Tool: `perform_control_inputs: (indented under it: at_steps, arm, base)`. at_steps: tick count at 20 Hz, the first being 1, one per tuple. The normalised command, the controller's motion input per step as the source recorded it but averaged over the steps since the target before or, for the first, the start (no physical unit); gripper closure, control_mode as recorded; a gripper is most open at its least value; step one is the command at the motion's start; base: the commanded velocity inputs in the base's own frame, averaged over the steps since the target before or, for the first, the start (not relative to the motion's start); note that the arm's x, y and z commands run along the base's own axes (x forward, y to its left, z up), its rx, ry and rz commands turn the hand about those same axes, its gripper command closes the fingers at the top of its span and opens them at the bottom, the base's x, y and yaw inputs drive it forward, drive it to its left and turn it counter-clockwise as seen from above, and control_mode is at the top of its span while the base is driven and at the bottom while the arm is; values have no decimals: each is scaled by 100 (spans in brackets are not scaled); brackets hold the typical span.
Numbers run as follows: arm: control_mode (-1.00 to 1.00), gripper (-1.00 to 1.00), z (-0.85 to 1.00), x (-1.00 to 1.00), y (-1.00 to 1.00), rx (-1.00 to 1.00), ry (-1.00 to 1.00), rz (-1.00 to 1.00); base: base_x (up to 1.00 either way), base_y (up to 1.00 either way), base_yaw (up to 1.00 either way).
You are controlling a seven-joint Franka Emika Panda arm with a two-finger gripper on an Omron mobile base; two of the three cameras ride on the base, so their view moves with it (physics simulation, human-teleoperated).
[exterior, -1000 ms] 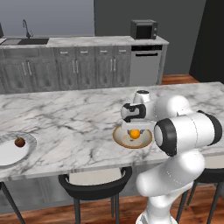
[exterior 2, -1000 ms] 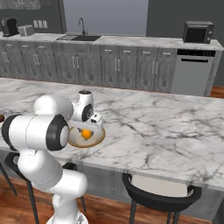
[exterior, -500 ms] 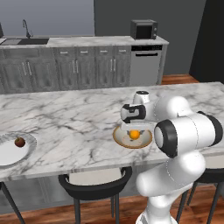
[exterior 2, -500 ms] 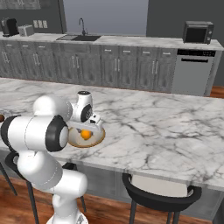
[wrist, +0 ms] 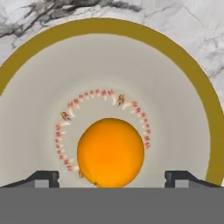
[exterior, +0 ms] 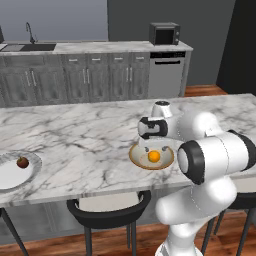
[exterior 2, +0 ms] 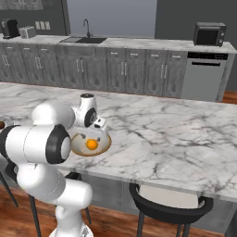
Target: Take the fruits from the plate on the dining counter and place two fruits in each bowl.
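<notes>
Orange fruit (wrist: 110, 152) in the middle of the tan bowl (wrist: 183, 78), on a ring of little red marks. Tan bowl with a brown rim, on the white marble desk (exterior: 75, 135), near the front edge. Gripper (wrist: 110, 177) hanging right over the bowl, pointing down, fingers (wrist: 43, 178) spread wide on both sides of the fruit, not touching it. Holding nothing. White plate (exterior: 7, 175) far off at the left end of the desk, with one small reddish-brown fruit (exterior: 22, 162) on it. Black stool (exterior: 107, 210) tucked under the desk below the bowl. Grey cabinets (exterior: 90, 80) and a microwave (exterior: 164, 33) at the back.
</notes>
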Motion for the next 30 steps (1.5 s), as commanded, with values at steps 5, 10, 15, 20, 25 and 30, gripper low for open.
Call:
perform_control_inputs:
  at_steps: [5, 10, 15, 20, 25, 30]
  arm:
    - [-100, -100, 58, -34, 0, 0, -5, 0]
    - [-100, -100, 51, -93, 0, 0, -6, 0]
    - [-100, -100, 34, -100, 0, 0, -10, 0]
    - [-100, -100, 58, -85, 0, 0, -21, 0]
    - [-100, -100, 3, -8, 0, 0, -5, 0]
    - [-100, -100, 0, 0, 0, 0, 0, 0]
  base:
    - [0, 0, 0]
    - [0, 0, 0]
    - [0, 0, 0]
    - [0, 0, 0]
    - [0, 0, 0]
    - [0, 0, 0]
